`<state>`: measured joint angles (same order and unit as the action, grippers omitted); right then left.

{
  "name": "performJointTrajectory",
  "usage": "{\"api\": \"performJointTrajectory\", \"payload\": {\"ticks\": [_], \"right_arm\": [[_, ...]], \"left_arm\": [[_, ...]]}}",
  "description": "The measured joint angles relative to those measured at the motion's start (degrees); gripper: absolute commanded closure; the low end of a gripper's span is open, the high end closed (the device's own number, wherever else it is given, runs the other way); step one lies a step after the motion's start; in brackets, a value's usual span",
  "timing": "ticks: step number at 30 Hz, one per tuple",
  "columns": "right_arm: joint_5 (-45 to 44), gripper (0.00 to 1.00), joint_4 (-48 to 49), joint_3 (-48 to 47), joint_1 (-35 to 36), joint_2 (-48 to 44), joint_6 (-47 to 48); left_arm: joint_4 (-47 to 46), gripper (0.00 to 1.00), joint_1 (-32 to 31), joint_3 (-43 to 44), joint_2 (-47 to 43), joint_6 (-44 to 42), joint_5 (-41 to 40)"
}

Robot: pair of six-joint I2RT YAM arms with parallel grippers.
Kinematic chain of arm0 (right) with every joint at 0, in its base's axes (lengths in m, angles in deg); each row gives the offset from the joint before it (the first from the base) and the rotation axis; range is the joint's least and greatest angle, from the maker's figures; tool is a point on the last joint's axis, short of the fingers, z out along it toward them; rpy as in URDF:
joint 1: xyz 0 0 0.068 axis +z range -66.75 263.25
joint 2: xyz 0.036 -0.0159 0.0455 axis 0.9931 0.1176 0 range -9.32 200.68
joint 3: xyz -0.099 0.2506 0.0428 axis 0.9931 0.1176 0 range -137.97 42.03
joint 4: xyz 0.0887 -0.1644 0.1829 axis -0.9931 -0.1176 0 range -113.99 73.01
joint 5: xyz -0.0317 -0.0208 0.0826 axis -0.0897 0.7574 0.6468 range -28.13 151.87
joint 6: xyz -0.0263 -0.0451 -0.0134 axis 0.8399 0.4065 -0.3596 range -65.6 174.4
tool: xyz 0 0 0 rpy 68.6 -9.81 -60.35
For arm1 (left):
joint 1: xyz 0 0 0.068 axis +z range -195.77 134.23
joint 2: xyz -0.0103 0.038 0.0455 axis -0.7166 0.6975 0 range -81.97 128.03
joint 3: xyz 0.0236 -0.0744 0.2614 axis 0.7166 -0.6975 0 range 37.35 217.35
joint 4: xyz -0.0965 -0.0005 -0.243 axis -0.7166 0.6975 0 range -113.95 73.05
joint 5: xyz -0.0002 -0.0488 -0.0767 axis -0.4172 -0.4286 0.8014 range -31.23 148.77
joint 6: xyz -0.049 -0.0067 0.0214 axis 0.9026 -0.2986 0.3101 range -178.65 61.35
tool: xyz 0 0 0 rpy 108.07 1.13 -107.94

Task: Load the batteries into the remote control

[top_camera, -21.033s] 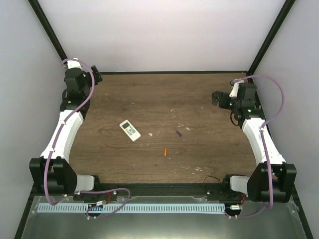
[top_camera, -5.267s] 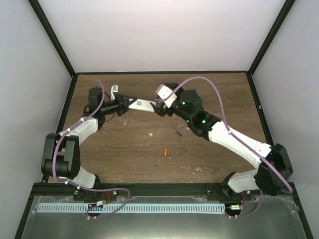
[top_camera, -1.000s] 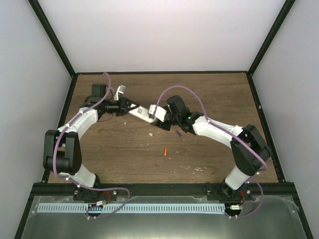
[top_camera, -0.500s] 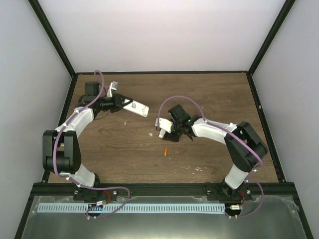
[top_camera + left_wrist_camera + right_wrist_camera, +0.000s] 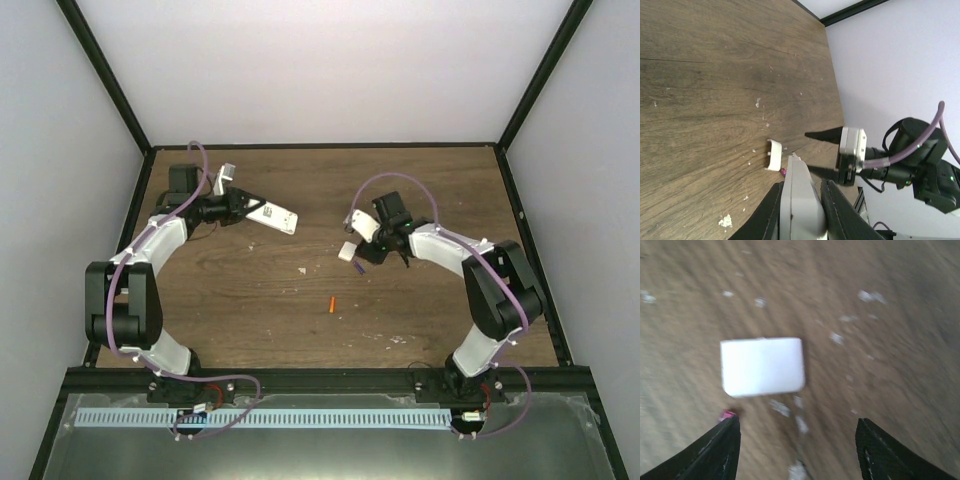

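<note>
My left gripper [image 5: 250,210] is shut on the white remote control [image 5: 273,217] and holds it above the table at the back left. In the left wrist view the remote control [image 5: 800,205] sits clamped between the black fingers. A small white cover piece [image 5: 349,251] lies flat on the wood. The purple battery [image 5: 727,415] lies right beside it, just off my right gripper's left finger [image 5: 720,450]. My right gripper [image 5: 797,440] hovers over the cover piece, open and empty. The orange battery [image 5: 330,304] lies alone nearer the front.
Pale specks of chipped wood [image 5: 303,269] dot the brown table [image 5: 440,190]. Black frame posts and white walls close in the back and sides. The right arm [image 5: 470,255] arcs along the right half of the table.
The two grippers, joined at the remote a second ago, have parted. The left drew back left with the remote. The right moved right and opened wider, and the cover piece lies loose on the table.
</note>
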<state>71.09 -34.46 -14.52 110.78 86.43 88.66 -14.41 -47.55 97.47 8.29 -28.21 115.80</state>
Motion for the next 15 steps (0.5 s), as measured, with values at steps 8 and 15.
{"api": "performJointTrajectory", "payload": {"ticks": [8,15], "right_arm": [[-0.76,0.33,0.2,-1.97,-5.44,0.52,-2.08],[-2.01,0.33,-1.6,-4.81,-5.33,1.77,-6.54]], "left_arm": [[-0.02,1.0,0.09,0.0,0.0,0.0,0.04],[-0.7,1.0,0.61,0.0,0.02,0.22,1.01]]}}
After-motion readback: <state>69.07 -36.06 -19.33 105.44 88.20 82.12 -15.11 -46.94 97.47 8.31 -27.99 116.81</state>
